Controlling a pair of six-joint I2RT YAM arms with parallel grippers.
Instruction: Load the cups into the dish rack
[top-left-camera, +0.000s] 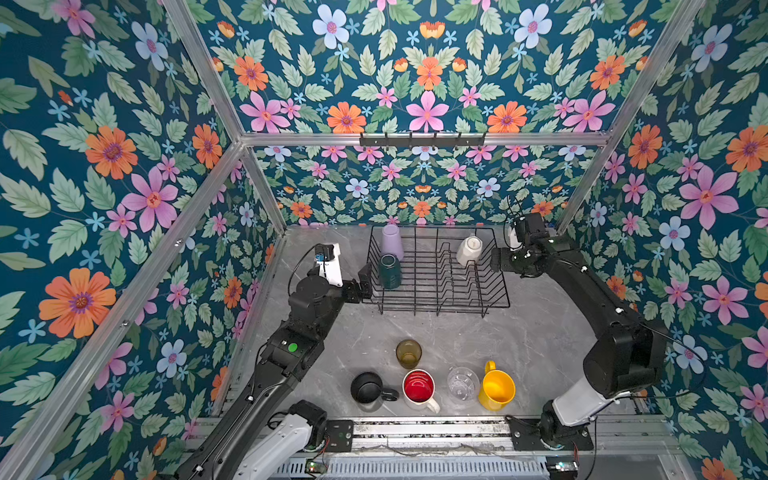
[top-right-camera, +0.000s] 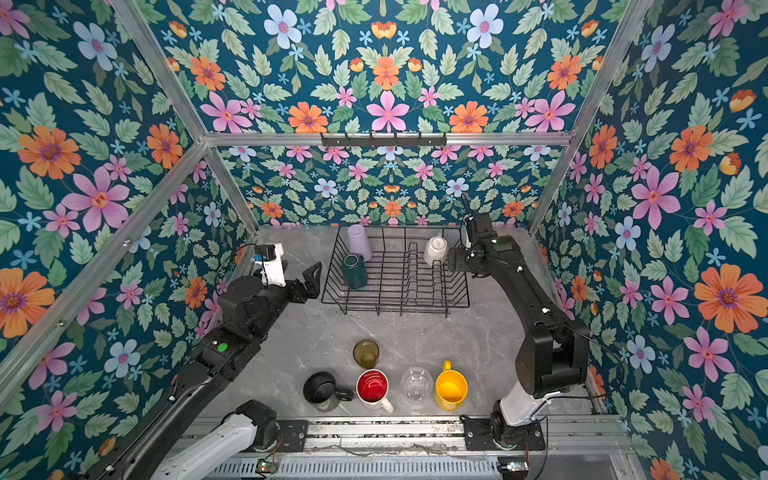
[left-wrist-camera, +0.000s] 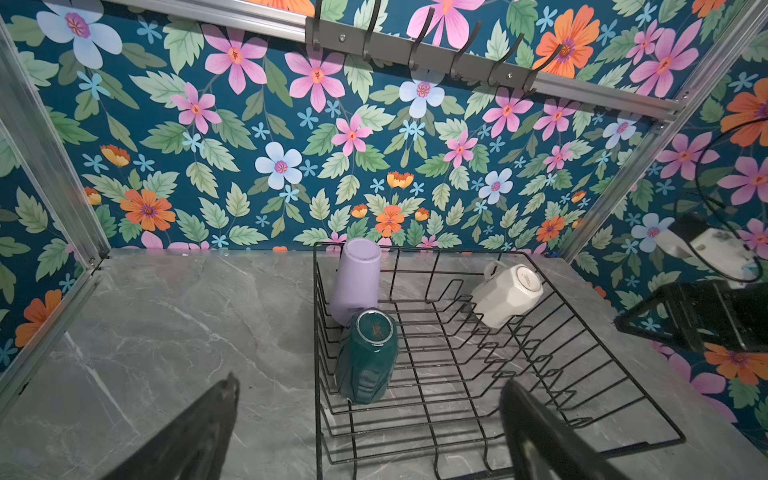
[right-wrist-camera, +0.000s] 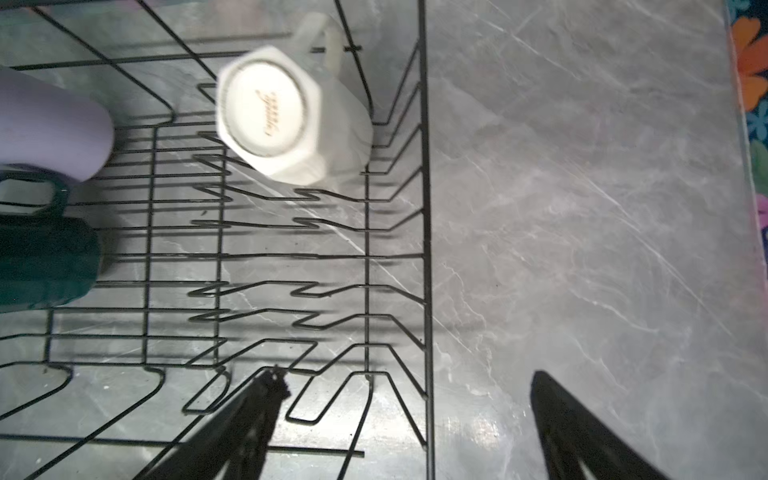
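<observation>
View from above of a gray marble table (top-left-camera: 536, 332) walled in floral paper, with two black robot arms reaching in from the bottom of the frame. The dish rack (top-left-camera: 432, 279), a black wire basket, sits at the centre of the frame towards the back wall. Three cups stand upside down inside it: the lilac tumbler (top-left-camera: 392, 242) in its upper left corner, the teal mug (top-left-camera: 390, 271) just below and touching it, and the cream-white mug (top-left-camera: 469, 250) in its upper right corner, tilted with its base up. The left gripper (top-right-camera: 307, 282) hovers just beside the rack's left wall, jaws spread wide and holding nothing. The right gripper (right-wrist-camera: 407, 376) hangs at the rack's right wall next to the cream-white mug, jaws wide and empty, one finger over the rack and one over bare table. Lower centre of the frame, five cups stand upright on the table: the amber glass (top-left-camera: 408, 353), and below it a row of black mug (top-left-camera: 367, 387), red-inside white mug (top-left-camera: 418, 386), clear glass (top-left-camera: 462, 383) and yellow mug (top-left-camera: 496, 389).
</observation>
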